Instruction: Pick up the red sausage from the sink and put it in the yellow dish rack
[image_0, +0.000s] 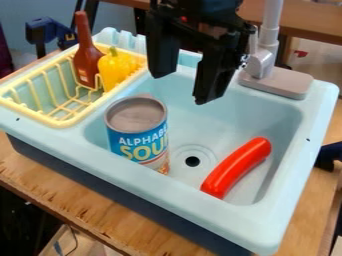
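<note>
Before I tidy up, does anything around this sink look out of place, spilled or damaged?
Mildly odd: a soup can stands in the sink, and a curved red piece lies beside the drain, where you'd expect dishes. The wooden tabletop looks rough along its front edge. I see no spill.

Above the gripper (182, 87), the top edge cut off the arm (200, 6) and the nearby faucet (270, 35), while below it the sink's near rim (150, 179) hid part of the soup can's (137, 117) base.
</note>
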